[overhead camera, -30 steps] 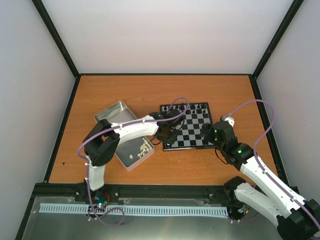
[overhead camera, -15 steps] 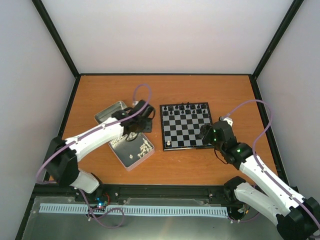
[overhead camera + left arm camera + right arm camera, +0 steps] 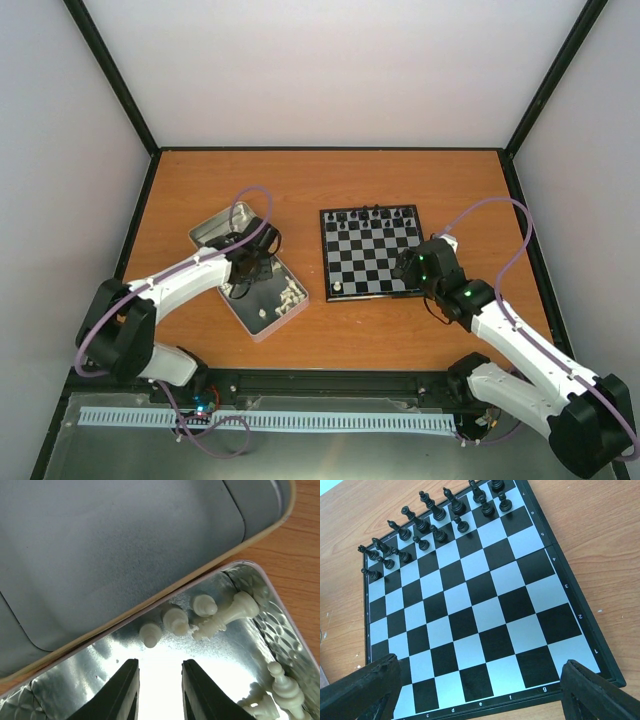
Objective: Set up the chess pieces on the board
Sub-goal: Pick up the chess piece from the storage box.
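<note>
The board (image 3: 372,255) lies right of centre, and also fills the right wrist view (image 3: 470,605). Black pieces (image 3: 435,520) fill its far two rows. One white piece (image 3: 338,287) stands on its near-left corner. The other white chess pieces (image 3: 290,297) lie loose in the open silver tin (image 3: 262,325). My left gripper (image 3: 243,277) hangs over the tin's floor. In the left wrist view it (image 3: 159,664) is open and empty, just short of several white pieces (image 3: 175,620). My right gripper (image 3: 405,268) hovers at the board's near-right edge, wide open and empty (image 3: 479,662).
The tin's lid half (image 3: 215,225) lies open to the far left of the tray half, its grey inside showing in the left wrist view (image 3: 125,545). The orange table (image 3: 300,180) is ringed by a black frame and white walls.
My left arm has swung from the board's near-left corner back over the tin, leaving a white piece on the corner square. My right gripper has barely moved.
</note>
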